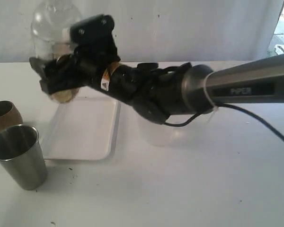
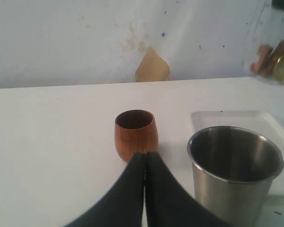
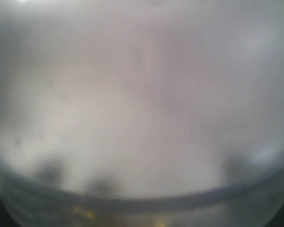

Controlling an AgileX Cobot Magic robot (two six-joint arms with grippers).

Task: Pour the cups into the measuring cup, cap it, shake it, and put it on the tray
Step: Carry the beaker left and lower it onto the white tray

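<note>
Worktop (image 1: 203, 179) layout, exterior view:
- Brown cup (image 1: 4, 116) at far left edge.
- Steel tumbler (image 1: 19, 153) just in front of it, nearer the camera, close beside.
- Tray (image 1: 85, 130) flat on worktop, right of both cups.
- Beaker (image 1: 156, 135) right of tray, partly hidden behind the right arm (image 1: 236, 87).
- Measuring cup (image 1: 49, 26) off the worktop, clasped in right pincer (image 1: 57, 75), above tray's far left corner.
- Left pincer (image 2: 144, 163): out of view.
</note>
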